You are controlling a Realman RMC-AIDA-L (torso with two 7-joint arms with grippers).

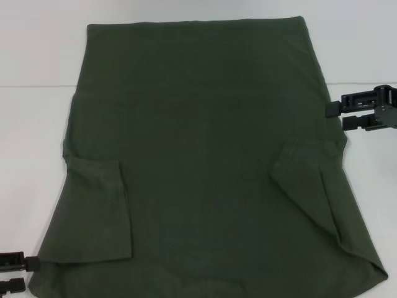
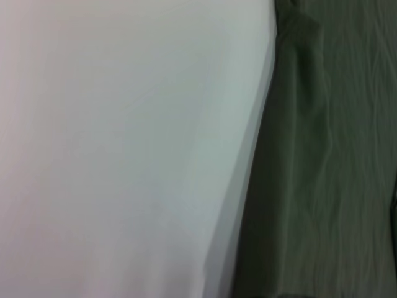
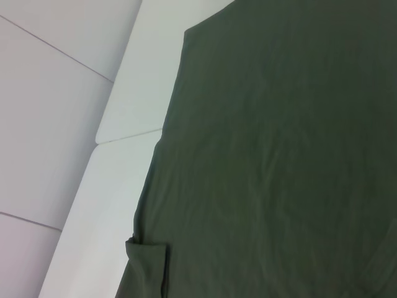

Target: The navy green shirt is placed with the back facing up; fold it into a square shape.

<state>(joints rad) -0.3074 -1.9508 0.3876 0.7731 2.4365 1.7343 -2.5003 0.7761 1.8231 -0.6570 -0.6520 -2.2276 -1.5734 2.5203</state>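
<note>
The right gripper [image 1: 338, 115] is held just off the right edge of the navy green shirt [image 1: 205, 155], about midway along the right side of the white table [image 1: 37, 124], with its two black fingers parted by a narrow gap and nothing between them. The left gripper [image 1: 25, 273] is seen at the near left corner, beside the shirt's near left corner; its fingers are spread apart and empty. The shirt is laid flat across the middle of the table, plain side up, with both sleeves folded inward onto the body. Bare table is left along the left side and the far edge.
</note>
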